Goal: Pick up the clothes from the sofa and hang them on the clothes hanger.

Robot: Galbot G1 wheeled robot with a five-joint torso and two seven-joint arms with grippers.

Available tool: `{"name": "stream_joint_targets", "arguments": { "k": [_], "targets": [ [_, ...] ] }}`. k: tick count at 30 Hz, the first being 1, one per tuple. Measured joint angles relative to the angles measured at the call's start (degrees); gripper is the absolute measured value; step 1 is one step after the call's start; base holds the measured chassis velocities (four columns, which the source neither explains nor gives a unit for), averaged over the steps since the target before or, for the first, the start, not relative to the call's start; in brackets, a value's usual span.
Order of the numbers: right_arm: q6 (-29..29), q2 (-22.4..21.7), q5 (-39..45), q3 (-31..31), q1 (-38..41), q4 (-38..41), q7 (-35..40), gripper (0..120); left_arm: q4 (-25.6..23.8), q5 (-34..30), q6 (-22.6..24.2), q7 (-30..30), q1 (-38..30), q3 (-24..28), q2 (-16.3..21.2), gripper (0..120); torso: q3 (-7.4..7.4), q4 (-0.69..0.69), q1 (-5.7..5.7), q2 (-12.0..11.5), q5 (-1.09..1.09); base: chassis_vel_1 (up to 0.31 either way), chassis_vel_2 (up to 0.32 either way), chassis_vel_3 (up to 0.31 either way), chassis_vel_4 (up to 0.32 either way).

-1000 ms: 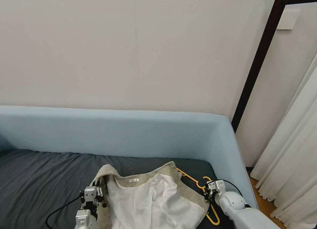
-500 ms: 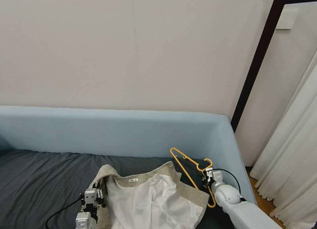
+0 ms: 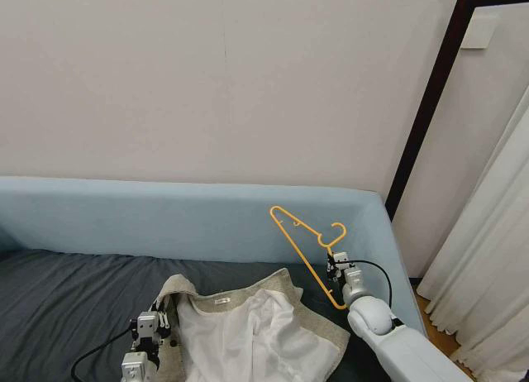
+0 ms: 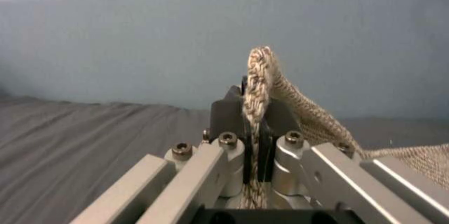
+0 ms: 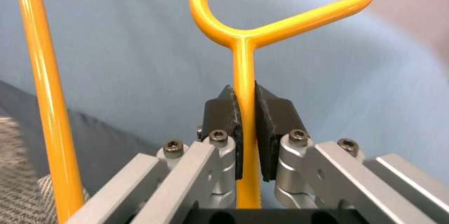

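Half-raised right claw [image 3: 333,260], seemingly level, on hanger [image 5: 242,61]

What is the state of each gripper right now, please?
Left gripper: shut on the edge of the grey knitted garment.
Right gripper: shut on the stem of the yellow clothes hanger.

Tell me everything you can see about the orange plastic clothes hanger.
The orange plastic clothes hanger is a thin, glossy triangular frame with an open hook on top. The right pincer is shut on its straight stem just below the hook. It is held up tilted in front of the light blue sofa backrest, its long bar slanting down towards the grey knitted garment; no clothes hang on it.
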Motion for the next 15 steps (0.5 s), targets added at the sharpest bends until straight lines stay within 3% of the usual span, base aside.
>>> {"name": "stream_joint_targets", "arguments": {
  "k": [7,15],
  "targets": [
    [11.12,-1.41,-20.32,0.47,-8.16,1.64,1.08,5,-0.95,0.13,0.30,-1.39,0.67,-0.94,0.60,0,0.00,-0.02,0.00,0.00,0.01,0.000,0.000,0.000,0.000],
    [17.47,-1.82,-33.94,1.76,-13.25,2.36,2.61,5,-2.66,-0.54,0.43,-1.42,1.10,-1.27,2.04,0,0.00,-0.02,0.00,0.01,0.00,0.000,0.000,0.000,0.000]
  ]
}}
